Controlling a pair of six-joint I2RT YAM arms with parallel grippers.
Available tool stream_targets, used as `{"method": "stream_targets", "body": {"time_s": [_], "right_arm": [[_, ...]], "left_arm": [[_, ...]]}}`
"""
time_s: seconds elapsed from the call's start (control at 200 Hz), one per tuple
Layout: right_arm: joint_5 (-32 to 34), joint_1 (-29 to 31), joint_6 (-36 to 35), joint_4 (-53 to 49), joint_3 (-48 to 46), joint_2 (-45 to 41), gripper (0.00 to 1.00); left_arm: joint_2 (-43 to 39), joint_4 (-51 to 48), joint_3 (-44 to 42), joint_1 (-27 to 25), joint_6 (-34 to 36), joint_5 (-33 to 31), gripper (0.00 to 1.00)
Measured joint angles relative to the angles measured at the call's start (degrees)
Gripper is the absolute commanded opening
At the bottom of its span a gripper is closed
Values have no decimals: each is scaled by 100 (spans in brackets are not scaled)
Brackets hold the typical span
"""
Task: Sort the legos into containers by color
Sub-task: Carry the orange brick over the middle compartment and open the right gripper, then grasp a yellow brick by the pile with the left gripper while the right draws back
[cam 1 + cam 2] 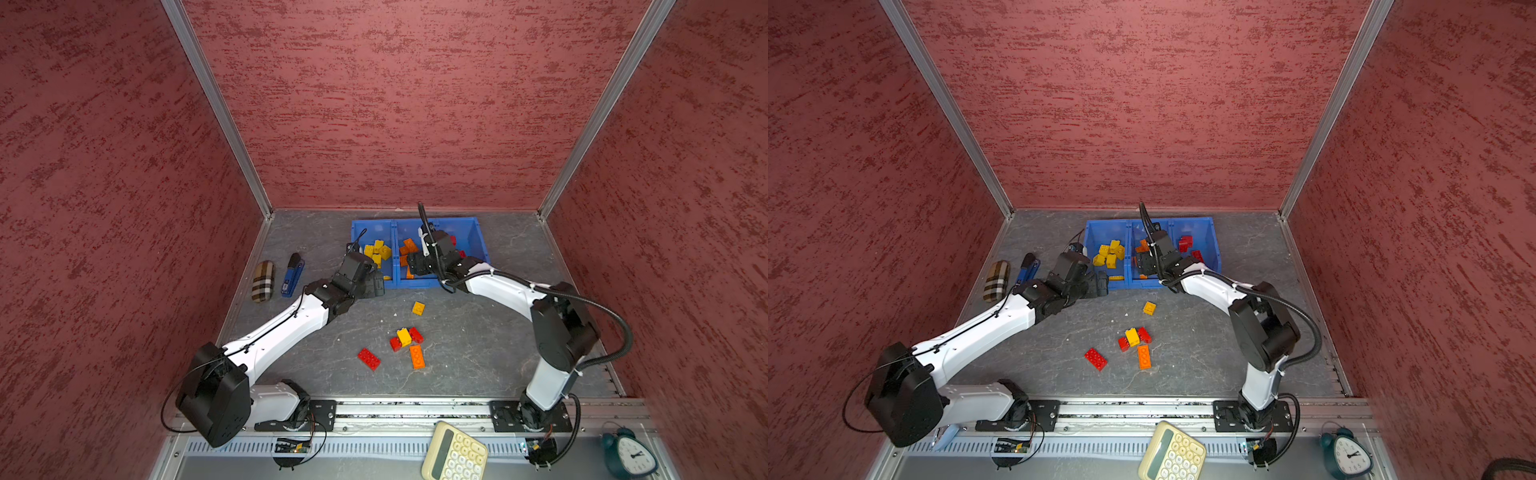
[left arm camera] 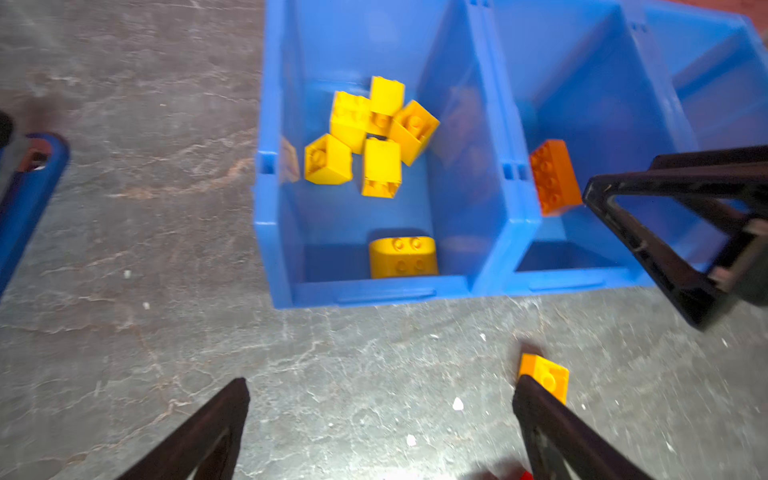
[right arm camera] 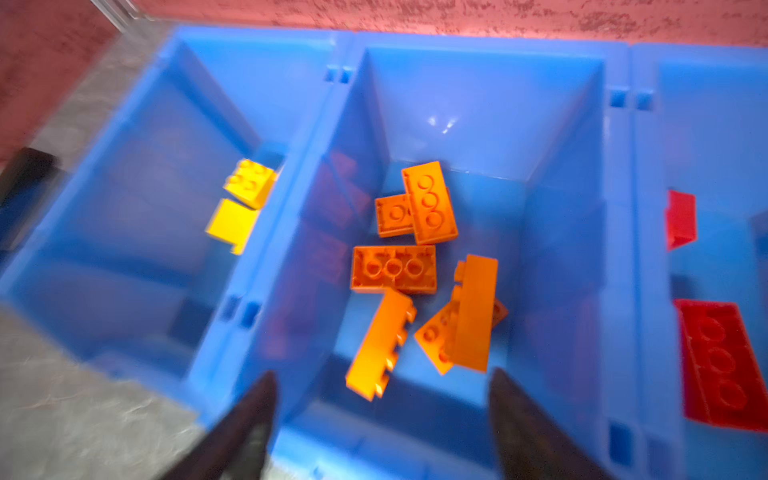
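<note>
Nearest edge: I am seeing a calculator (image 1: 455, 453) and a clock (image 1: 629, 455) lying on the front shelf, this side of the arm bases.
Loose legos: I am counting six lying unsorted on the grey table (image 1: 478, 353). They are a red long brick (image 1: 369, 358), an orange long brick (image 1: 417, 356), a yellow brick (image 1: 404, 336) sitting on two red ones, and a yellow-orange square brick (image 1: 418, 308) lying apart, closer to the bins.
Left gripper (image 2: 380, 386): I am watching it hang over the table just in front of the left bin (image 2: 274, 232). Its jaws are standing wide apart and gripping nothing.
Side clutter: I am noting a blue stapler (image 1: 293, 275) and a checked case (image 1: 263, 281) lying at the table's left edge, well apart from the bricks.
Right gripper (image 3: 382, 376): I am seeing it hang above the middle bin (image 3: 478, 104). Its jaws are spread wide with nothing between them, and a tilted orange brick (image 3: 380, 345) is showing, blurred, just beyond the tips.
Containers (image 1: 478, 241): I am seeing three blue bins standing joined in a row at the far side, near the back wall.
Contents: I am finding yellow legos (image 2: 374, 133) in the left bin, orange legos (image 3: 430, 203) in the middle bin and red legos (image 3: 723, 365) in the right bin (image 3: 715, 104).
</note>
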Motion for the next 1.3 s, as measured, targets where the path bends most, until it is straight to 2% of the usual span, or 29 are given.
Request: {"method": "stream_targets", "body": {"time_s": [0.225, 0.316, 0.416, 0.566, 0.842, 1.032, 1.302], "right_arm": [[-472, 52, 1370, 450, -1727, -1432, 99], [-474, 109, 1976, 505, -2439, -1875, 99], [-358, 160, 2439, 306, -2822, -2194, 99], [-308, 166, 2785, 428, -3161, -2677, 99], [-688, 83, 2815, 909, -3613, -2953, 99], [-1064, 98, 2859, 1167, -3694, -3034, 99], [-1062, -35, 3165, 1167, -4142, -3709, 99]], "left_arm": [[306, 26, 2, -507, 251, 227, 100], [601, 42, 24, -721, 269, 313, 100], [966, 76, 103, -911, 254, 396, 100], [1556, 232, 420, -1130, 245, 566, 100], [2629, 116, 1268, -1473, 372, 577, 100], [3283, -37, 1676, -1591, 529, 579, 89], [3604, 33, 1958, -1644, 654, 627, 61]]}}
